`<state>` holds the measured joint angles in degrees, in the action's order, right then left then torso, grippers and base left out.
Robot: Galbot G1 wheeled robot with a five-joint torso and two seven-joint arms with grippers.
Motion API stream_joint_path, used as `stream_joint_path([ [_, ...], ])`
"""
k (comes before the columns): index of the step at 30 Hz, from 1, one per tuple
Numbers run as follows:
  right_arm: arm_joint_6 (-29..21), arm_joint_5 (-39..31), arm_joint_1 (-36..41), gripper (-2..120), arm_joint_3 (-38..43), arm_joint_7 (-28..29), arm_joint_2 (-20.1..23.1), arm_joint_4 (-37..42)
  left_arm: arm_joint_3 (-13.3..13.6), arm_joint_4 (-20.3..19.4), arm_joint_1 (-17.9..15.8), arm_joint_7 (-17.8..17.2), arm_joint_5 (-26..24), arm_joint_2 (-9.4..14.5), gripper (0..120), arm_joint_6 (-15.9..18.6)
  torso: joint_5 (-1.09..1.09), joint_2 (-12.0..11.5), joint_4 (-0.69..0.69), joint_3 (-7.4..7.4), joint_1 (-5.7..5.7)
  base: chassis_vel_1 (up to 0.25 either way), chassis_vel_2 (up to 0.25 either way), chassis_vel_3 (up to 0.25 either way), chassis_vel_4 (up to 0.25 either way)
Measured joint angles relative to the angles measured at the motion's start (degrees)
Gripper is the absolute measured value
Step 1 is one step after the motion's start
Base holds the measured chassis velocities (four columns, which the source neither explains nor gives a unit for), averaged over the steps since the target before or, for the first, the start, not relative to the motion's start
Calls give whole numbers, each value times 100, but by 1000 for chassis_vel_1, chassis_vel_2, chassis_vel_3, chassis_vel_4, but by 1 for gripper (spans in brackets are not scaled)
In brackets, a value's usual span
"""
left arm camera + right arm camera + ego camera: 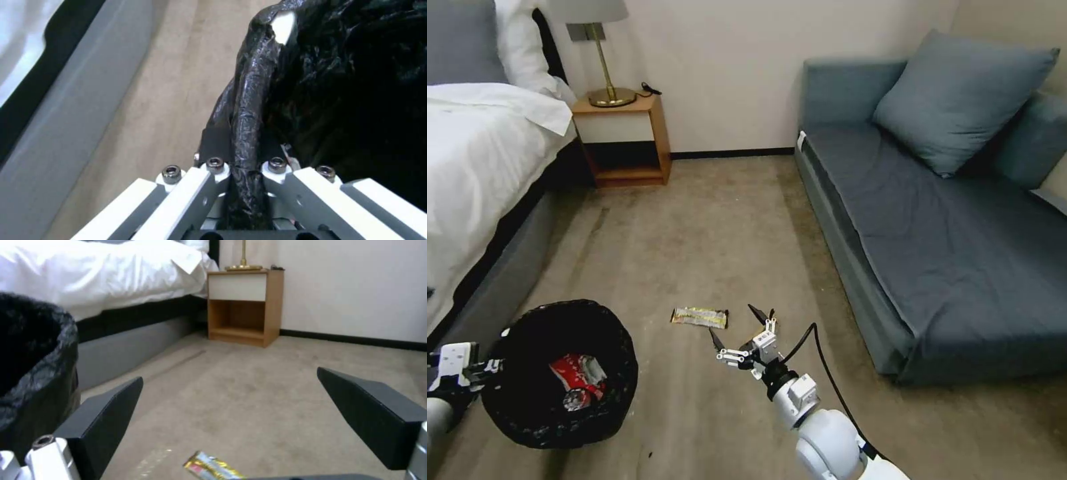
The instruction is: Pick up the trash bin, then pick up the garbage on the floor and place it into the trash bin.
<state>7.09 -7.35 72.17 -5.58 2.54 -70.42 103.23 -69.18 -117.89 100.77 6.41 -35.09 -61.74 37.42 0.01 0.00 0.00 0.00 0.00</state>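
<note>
The bed (474, 167) runs along the robot's left, the sofa (960, 253) along its right, with open floor (714, 227) between and a nightstand (624, 137) against the far wall. The bin (560, 373), lined with a black bag, sits low at the robot's left, close beside the bed base; its mouth is open upward and a red-white wrapper (577, 373) lies inside with another small item I cannot identify. The left end effector (490, 365) is closed on the bin's bagged rim (247, 133), fingers pinching the rolled plastic from both sides, and appears to carry the bin. The right end effector (740, 327) hangs low over the floor with fingers (106, 413) spread wide, pointing at the bar wrapper (699, 317), which lies flat on the carpet just ahead of the fingertips and near the bin. Assessment: the step in hand is the pick of this wrapper. It is thin and flat, so the fingers should straddle its narrow width and come down until the tips meet the carpet before closing; a close made too high would likely miss it. The wrapper sits off-centre in the right wrist view, so a small alignment is advisable first. The left arm should hold the bin level and steady, mouth clear for the drop.
</note>
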Motion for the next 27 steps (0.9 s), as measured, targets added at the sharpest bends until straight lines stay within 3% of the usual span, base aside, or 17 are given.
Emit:
stream_joint_path([
  [8,-216,86,-16,100,-85,14,63,-56,34,31,-38,0,-5,18,3,0,-1,0,0,0,0,-195,196,198,-198],
  [10,-696,123,-24,100,-172,101,111,-6,36,43,-46,0,-5,18,3,0,-1,0,0,1,0,-152,125,135,-128],
  [11,-696,123,-24,100,-172,101,111,-6,36,43,-46,0,-5,18,3,0,-1,0,0,1,0,-143,125,121,-107],
  [15,-2069,-135,-170,100,-403,602,165,52,25,75,-46,2,-7,17,3,0,-2,0,-2,0,1,-53,42,40,-47],
  [16,-2069,-135,-170,100,-403,602,165,52,25,75,-46,2,-7,17,3,0,-2,0,-2,0,1,0,0,0,0],
  [20,-3711,-1521,-547,100,-542,1678,-30,-43,-11,118,-27,4,-7,34,3,-1,-2,0,1,0,0,0,0,0,0],
  [21,-3711,-1521,-547,100,-542,1678,-30,-43,-11,118,-27,4,-7,34,3,-1,-2,0,1,0,0,0,0,0,0],
  [25,-4784,-3176,-1020,100,-459,2705,-342,-437,-15,120,-27,5,-9,45,3,-3,-1,0,2,0,0,0,0,0,0],
  [27,-4874,-3395,-1088,100,-436,2805,-379,-513,-15,120,-28,5,-9,44,3,-3,-1,0,0,0,0,0,0,0,0],
])
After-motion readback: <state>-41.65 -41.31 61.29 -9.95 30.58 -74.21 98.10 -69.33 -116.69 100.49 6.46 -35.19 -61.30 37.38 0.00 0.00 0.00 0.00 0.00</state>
